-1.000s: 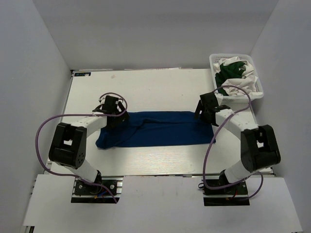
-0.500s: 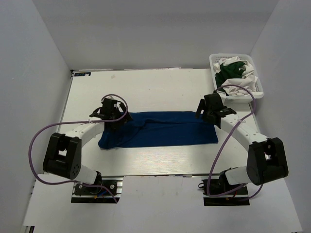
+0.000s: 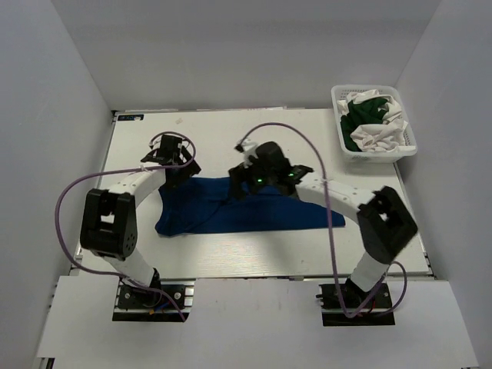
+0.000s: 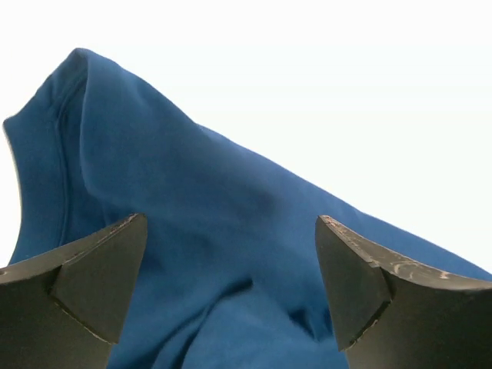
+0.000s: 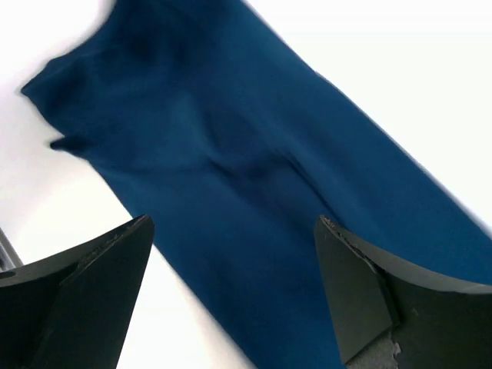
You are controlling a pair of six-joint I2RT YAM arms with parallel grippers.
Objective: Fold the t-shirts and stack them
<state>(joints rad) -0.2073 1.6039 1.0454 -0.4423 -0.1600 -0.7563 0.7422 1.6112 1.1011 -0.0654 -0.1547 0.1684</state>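
The royal blue t-shirt (image 3: 231, 211) lies folded into a long strip across the middle of the table (image 3: 231, 138); its print is hidden. It partly fills the left wrist view (image 4: 231, 254) and the right wrist view (image 5: 254, 192). My left gripper (image 3: 175, 167) is open and empty above the strip's far left corner. My right gripper (image 3: 244, 184) is open and empty above the strip's far edge near its middle. A dark green t-shirt (image 3: 361, 115) and white t-shirts (image 3: 384, 134) lie crumpled in the basket.
The white mesh basket (image 3: 413, 150) stands at the far right corner of the table. White walls close in on three sides. My right arm (image 3: 338, 196) stretches leftward over the blue strip's right half.
My right gripper has swung left from the strip's right end to its middle. My left gripper has drawn slightly back toward the far left corner. The strip's right end now lies loose.
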